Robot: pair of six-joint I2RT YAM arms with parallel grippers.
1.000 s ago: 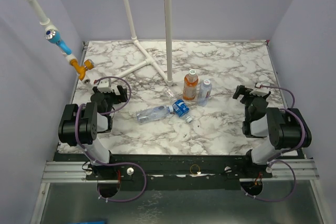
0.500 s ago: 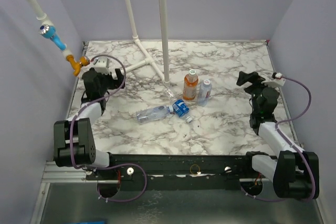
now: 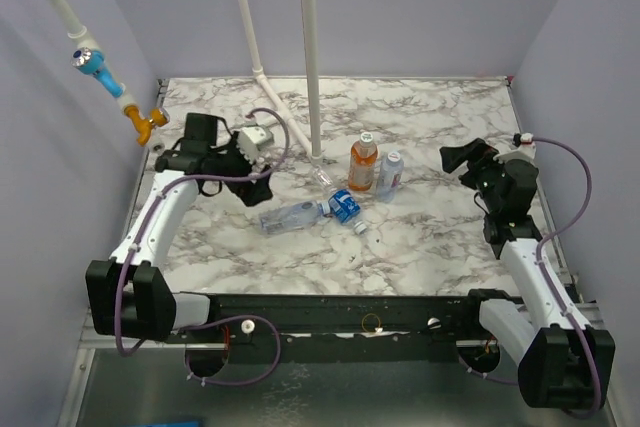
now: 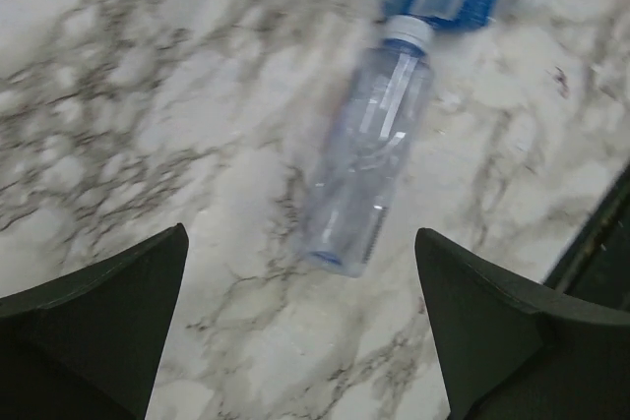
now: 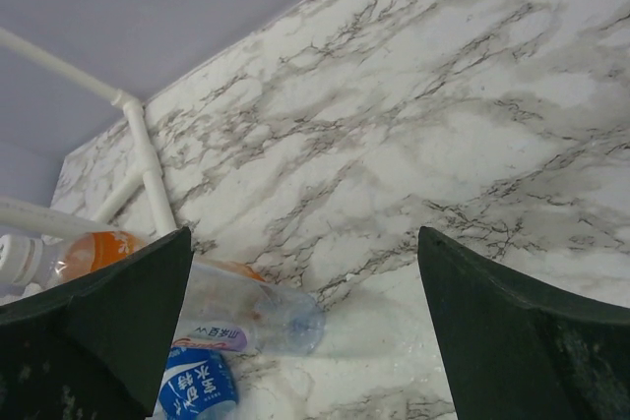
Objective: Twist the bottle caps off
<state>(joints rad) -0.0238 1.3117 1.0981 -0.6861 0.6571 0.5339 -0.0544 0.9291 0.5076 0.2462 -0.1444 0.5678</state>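
Four bottles cluster mid-table. The orange bottle [image 3: 363,167] stands upright with a white cap [image 3: 367,137]. A clear bottle [image 3: 390,175] with a white cap [image 3: 394,157] stands beside it. A clear bottle [image 3: 290,216] lies on its side, touching a blue-labelled bottle [image 3: 345,205] whose white cap [image 3: 361,228] points to the near edge. The blue-labelled bottle's clear base points to the far edge. My left gripper [image 3: 258,187] is open and empty, above the lying clear bottle [image 4: 369,159]. My right gripper [image 3: 455,159] is open and empty, right of the cluster, facing the orange bottle [image 5: 94,251] and the clear one [image 5: 256,317].
A white pipe stand [image 3: 308,47] rises behind the bottles, with feet [image 3: 265,97] across the far table. A pipe with blue and orange fittings [image 3: 100,72] runs along the left wall. Purple walls enclose the marble table [image 3: 430,107].
The left arm has swung right and up from the left wall to over the lying clear bottle. The right gripper has shifted slightly left and higher. The bottles have not moved.
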